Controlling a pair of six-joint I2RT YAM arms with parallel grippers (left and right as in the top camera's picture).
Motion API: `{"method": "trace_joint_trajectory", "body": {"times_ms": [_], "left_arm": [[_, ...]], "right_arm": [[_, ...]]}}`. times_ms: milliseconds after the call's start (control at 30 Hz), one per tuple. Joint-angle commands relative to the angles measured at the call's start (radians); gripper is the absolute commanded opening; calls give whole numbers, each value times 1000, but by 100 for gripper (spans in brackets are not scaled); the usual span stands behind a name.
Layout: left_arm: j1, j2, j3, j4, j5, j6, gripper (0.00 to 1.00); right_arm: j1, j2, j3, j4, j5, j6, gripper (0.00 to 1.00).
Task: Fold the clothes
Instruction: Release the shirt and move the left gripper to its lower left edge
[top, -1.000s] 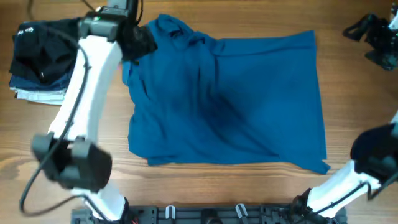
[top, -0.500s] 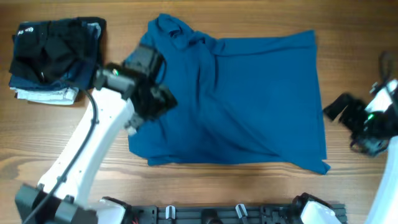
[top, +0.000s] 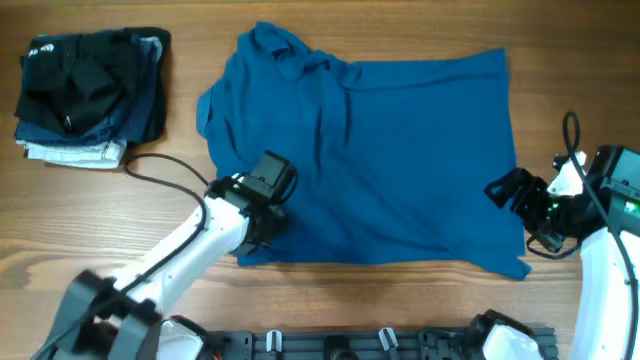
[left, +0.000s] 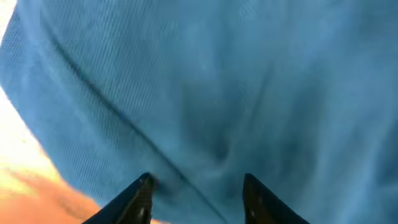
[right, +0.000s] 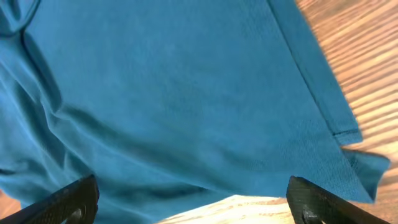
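Note:
A blue shirt (top: 400, 140) lies spread flat on the wooden table, with wrinkles near its collar at the far left. My left gripper (top: 258, 235) points down onto its near-left corner. In the left wrist view the gripper (left: 198, 193) has its jaws half-closed but still apart, pressing on the blue cloth (left: 205, 93), and a hem seam runs between them. My right gripper (top: 520, 215) hovers at the shirt's near-right edge. In the right wrist view it (right: 196, 205) stands wide open above the shirt hem (right: 323, 106) and bare wood, holding nothing.
A stack of folded dark and white clothes (top: 85, 95) sits at the far left of the table (top: 580, 90). A black cable (top: 165, 170) from the left arm trails across the wood beside the shirt.
My left arm swept from the shirt's far-left corner down to its near-left corner, and its jaws narrowed. My right arm moved in from the right to the shirt's near-right edge.

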Motion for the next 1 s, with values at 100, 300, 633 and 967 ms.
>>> {"method": "trace_joint_trajectory", "body": {"times_ms": [100, 300, 633, 967], "left_arm": [[-3, 160, -8, 43, -51, -9, 17], [56, 150, 152, 106, -95, 163, 4], [124, 153, 246, 11, -146, 232, 80], [-41, 154, 160, -163, -4, 220, 10]], "right_arm": [[4, 10, -2, 39, -20, -14, 96], [4, 10, -2, 62, -20, -15, 95], [4, 30, -2, 77, -20, -15, 94], [4, 97, -2, 109, -20, -17, 94]]}}
